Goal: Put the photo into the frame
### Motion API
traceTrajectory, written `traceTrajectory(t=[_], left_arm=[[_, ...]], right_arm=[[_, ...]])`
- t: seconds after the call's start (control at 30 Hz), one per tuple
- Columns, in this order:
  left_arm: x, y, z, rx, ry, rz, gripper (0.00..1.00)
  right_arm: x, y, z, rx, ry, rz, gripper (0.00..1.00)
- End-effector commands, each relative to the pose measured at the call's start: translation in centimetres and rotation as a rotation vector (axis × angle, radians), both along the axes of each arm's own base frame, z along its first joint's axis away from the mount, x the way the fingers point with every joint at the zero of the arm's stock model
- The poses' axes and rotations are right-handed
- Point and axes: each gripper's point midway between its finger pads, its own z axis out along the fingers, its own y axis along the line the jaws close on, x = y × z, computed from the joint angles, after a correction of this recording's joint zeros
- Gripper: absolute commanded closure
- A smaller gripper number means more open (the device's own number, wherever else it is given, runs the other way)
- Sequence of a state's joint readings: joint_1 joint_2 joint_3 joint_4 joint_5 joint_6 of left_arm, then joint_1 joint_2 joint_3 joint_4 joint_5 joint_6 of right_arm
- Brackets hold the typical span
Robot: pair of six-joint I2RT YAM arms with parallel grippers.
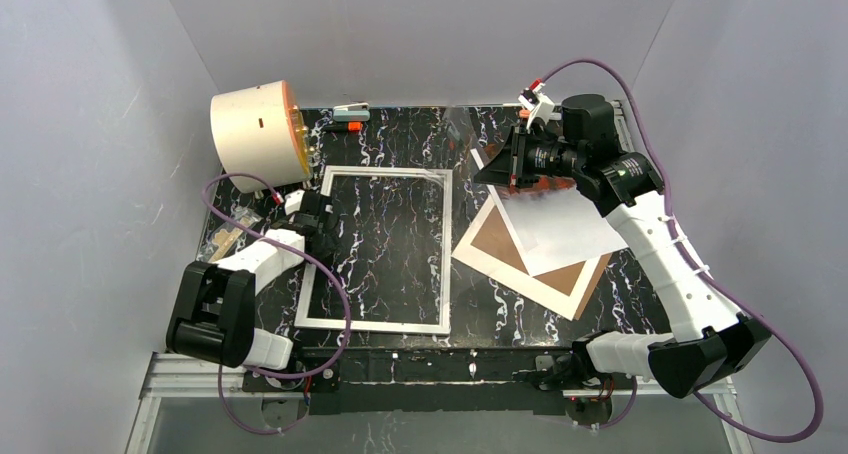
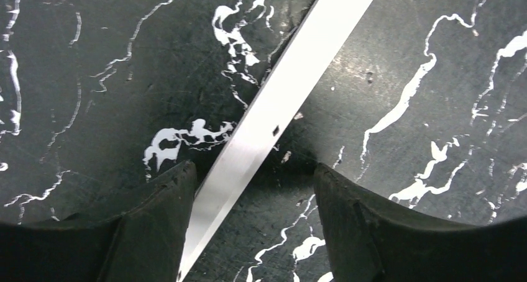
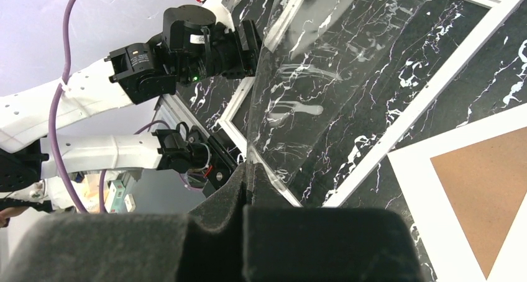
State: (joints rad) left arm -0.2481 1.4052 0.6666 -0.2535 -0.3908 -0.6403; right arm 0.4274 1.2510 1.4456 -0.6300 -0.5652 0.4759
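The white frame (image 1: 445, 244) lies flat on the black marble table, and the table shows through its opening. My left gripper (image 1: 325, 219) is open and low over the frame's left edge. In the left wrist view its jaws (image 2: 255, 176) straddle the white frame strip (image 2: 292, 71) without holding it. My right gripper (image 1: 500, 164) is raised at the back right, shut on a corner of a clear pane (image 3: 317, 77) that hangs tilted over the frame (image 3: 447, 58). The photo (image 1: 565, 229) lies to the right on the mat; its pale half shows and its red-orange end sits under my right gripper.
A white mat with a cut-out (image 1: 480, 259) lies on a brown backing board (image 1: 590, 274) right of the frame. A cream drum with an orange face (image 1: 255, 134) stands at the back left, with a small orange-tipped tool (image 1: 345, 114) beside it. Small items (image 1: 225, 234) lie at the left edge.
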Motion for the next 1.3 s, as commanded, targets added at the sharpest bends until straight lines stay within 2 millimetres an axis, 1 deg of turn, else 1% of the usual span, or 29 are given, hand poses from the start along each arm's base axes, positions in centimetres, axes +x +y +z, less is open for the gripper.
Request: traceTrajectory(t=[0.0, 0.1, 0.2, 0.43, 0.5, 0.57, 0.67, 0.77, 0.8, 0.93, 0.97, 1.0, 1.1, 1.17, 1.27], left_arm=[[-0.9, -2.5, -0.9, -0.135, 0.047, -0.051, 0.39], [-0.2, -4.3, 0.1, -0.230, 0.022, -0.075, 0.49], [0.2, -5.2, 0.8, -0.277, 0.000, -0.074, 0.53], [-0.3, -6.0, 0.6, -0.340, -0.009, -0.059, 0.57], [-0.5, -6.2, 0.9, -0.358, -0.020, -0.053, 0.56], [-0.5, -6.1, 1.6, -0.358, -0.038, -0.042, 0.56], [-0.5, -4.8, 3.6, -0.309, -0.073, 0.002, 0.49], [-0.6, -3.2, 5.8, -0.239, -0.091, 0.050, 0.40], [-0.9, -2.7, 6.4, -0.218, -0.085, 0.062, 0.38], [-1.0, -1.0, 9.7, -0.142, -0.128, 0.107, 0.34], [-0.8, -0.5, 10.8, -0.125, -0.149, 0.123, 0.34], [-1.0, 0.3, 11.6, -0.090, -0.163, 0.148, 0.34], [-1.3, 2.0, 14.3, -0.026, -0.213, 0.207, 0.34], [-1.7, 2.9, 16.0, 0.004, -0.250, 0.236, 0.34], [-2.0, 3.8, 17.8, 0.030, -0.299, 0.266, 0.33]], right_arm=[[-0.4, 0.2, 2.9, 0.056, -0.072, 0.022, 0.99], [-0.3, 0.4, 2.4, 0.063, -0.053, 0.022, 0.99], [-0.2, 0.9, 2.0, 0.088, -0.037, 0.039, 0.99], [-0.2, 2.4, 1.4, 0.157, -0.010, 0.123, 0.99], [-0.3, 2.9, 1.2, 0.183, -0.003, 0.154, 0.99], [-0.3, 3.4, 1.0, 0.210, 0.004, 0.188, 0.99], [-0.2, 4.7, 1.2, 0.230, 0.006, 0.212, 0.99], [0.3, 6.4, 2.3, 0.253, -0.016, 0.234, 0.99], [0.6, 7.0, 2.6, 0.255, -0.021, 0.235, 0.99], [1.5, 9.4, 4.5, 0.276, -0.048, 0.259, 0.99], [1.8, 10.1, 4.8, 0.282, -0.050, 0.265, 0.99], [1.9, 10.6, 5.2, 0.290, -0.051, 0.266, 0.99], [1.6, 12.0, 6.4, 0.321, -0.062, 0.291, 0.99], [1.4, 12.6, 6.5, 0.327, -0.058, 0.295, 0.99], [1.5, 12.6, 4.7, 0.318, -0.026, 0.270, 0.99]])
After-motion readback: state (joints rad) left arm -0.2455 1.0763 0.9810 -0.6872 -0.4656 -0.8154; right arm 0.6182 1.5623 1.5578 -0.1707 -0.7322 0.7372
